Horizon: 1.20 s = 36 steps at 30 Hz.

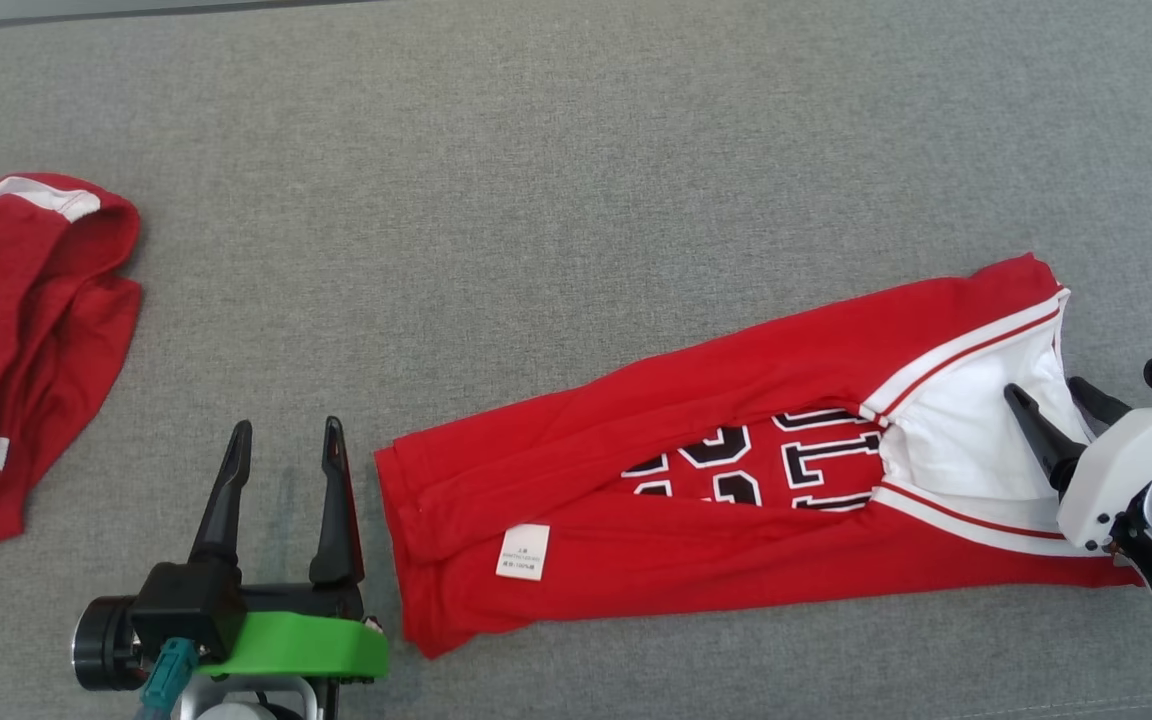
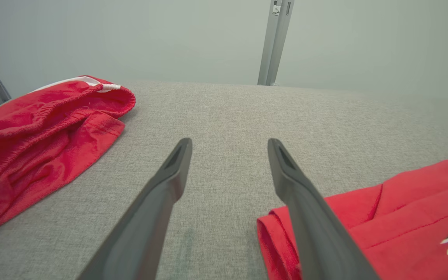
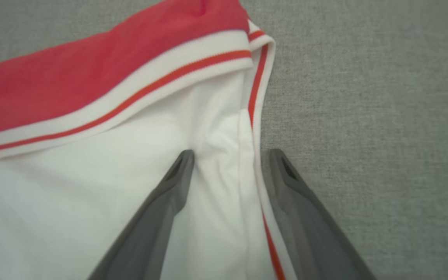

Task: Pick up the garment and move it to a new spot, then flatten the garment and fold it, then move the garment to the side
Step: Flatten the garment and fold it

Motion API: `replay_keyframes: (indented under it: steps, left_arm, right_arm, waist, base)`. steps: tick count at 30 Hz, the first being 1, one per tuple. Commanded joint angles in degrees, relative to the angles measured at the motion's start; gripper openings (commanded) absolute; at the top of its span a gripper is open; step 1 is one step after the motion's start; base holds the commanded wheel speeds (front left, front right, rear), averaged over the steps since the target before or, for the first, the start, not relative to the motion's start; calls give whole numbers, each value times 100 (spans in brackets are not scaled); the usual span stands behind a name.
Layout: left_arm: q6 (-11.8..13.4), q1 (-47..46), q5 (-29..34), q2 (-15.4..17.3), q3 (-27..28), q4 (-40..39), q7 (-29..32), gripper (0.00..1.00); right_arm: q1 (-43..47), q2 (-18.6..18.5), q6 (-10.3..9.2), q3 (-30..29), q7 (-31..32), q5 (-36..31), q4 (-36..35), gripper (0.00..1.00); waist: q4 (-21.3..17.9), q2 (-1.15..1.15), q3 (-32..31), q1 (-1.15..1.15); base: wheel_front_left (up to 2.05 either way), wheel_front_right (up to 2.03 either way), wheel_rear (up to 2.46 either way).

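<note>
Surface: a grey cloth table [image 1: 536, 150] carries everything in the head view.
Jersey: the red jersey [image 1: 696, 385] is folded into a long narrow strip. It lies flat on a slant from the lower middle of the head view up to the right.
Jersey details: a black-and-white number print [image 1: 766, 465] shows in the gap between the two folded-in sides. A small white label [image 1: 523, 552] sits near the hem end. A white panel [image 1: 956, 430] with red-striped trim is at the right end.
Left gripper: the left gripper [image 1: 288, 423] is spread wide and holds nothing. It sits just beside the hem end of the jersey. In the left wrist view one finger [image 2: 309, 217] crosses in front of the hem corner, and bare table lies between the two fingers.
Right gripper: the right gripper [image 1: 1044, 386] is spread wide and holds nothing. It is at the white end of the jersey. In the right wrist view one finger [image 3: 158, 210] lies over white cloth, the other over grey table, and the striped edge runs between them.
Other cloth: a second red garment [image 1: 26, 330] lies crumpled at the far left, well apart from the jersey.
</note>
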Motion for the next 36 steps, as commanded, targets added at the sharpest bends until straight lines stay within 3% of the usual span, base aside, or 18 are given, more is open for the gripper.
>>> replay_keyframes:
  steps: [1, 2, 3, 8, 14, 19, 23, 27, 29, 33, 34, 36]
  left_arm:
    - [-82, 8, 85, -65, 74, 58, -17, 100]
    - [-145, 29, 117, -122, 132, 90, -18, 100]
    - [-213, 42, 151, -164, 172, 121, -18, 100]
    - [-475, 95, 310, -345, 445, 296, -17, 100]
    - [-770, 155, 290, -484, 632, 543, -17, 100]
    - [-855, 322, 249, -523, 607, 698, -17, 100]
    - [-790, 506, 10, -527, 470, 730, -17, 100]
    - [-685, 658, -133, -526, 329, 740, -18, 100]
    - [-668, 697, -197, -528, 206, 793, -18, 100]
    - [-659, 609, -299, -522, -2, 941, -18, 100]
    - [-659, 609, -299, -522, -2, 941, -18, 100]
    - [-645, 503, -316, -522, -118, 998, -17, 100]
  right_arm:
    - [104, 178, 10, 220, 242, 163, 81, 100]
    - [117, 208, 24, 312, 307, 263, 37, 7]
    - [131, 207, 34, 363, 363, 400, -7, 0]
    - [131, -113, 17, 350, 394, 1075, -147, 0]
    - [319, -901, -2, -178, 440, 1816, 350, 0]
    - [623, -1564, -1, -678, 496, 2263, 745, 0]
    - [949, -1882, 4, -717, 477, 2311, 246, 0]
    - [1376, -1874, 3, -665, 424, 2332, -1028, 0]
    - [1475, -1675, 3, -607, 414, 2123, -1540, 0]
    - [1261, -762, 4, -332, 721, 1547, -2203, 0]
    - [1261, -762, 4, -332, 721, 1547, -2203, 0]
    - [1061, -104, 4, -205, 899, 1173, -2195, 0]
  waist:
    - [51, 20, -13, 0]
    - [62, 20, -25, 0]
    - [70, 20, -40, 0]
    - [59, 20, -187, 0]
    - [159, 20, -553, 0]
    - [261, 20, -891, 0]
    - [331, 20, -1169, 0]
    - [286, 20, -1335, 0]
    - [217, 20, -1362, 0]
    - [26, 20, -1316, 0]
    - [26, 20, -1316, 0]
    - [-38, 20, -1263, 0]
  base:
    - [0, 0, 0]
    - [0, 0, 0]
    - [0, 0, 0]
    - [0, 0, 0]
    - [0, 0, 0]
    - [0, 0, 0]
    - [0, 0, 0]
    - [0, 0, 0]
    - [0, 0, 0]
    - [0, 0, 0]
    - [0, 0, 0]
    - [0, 0, 0]
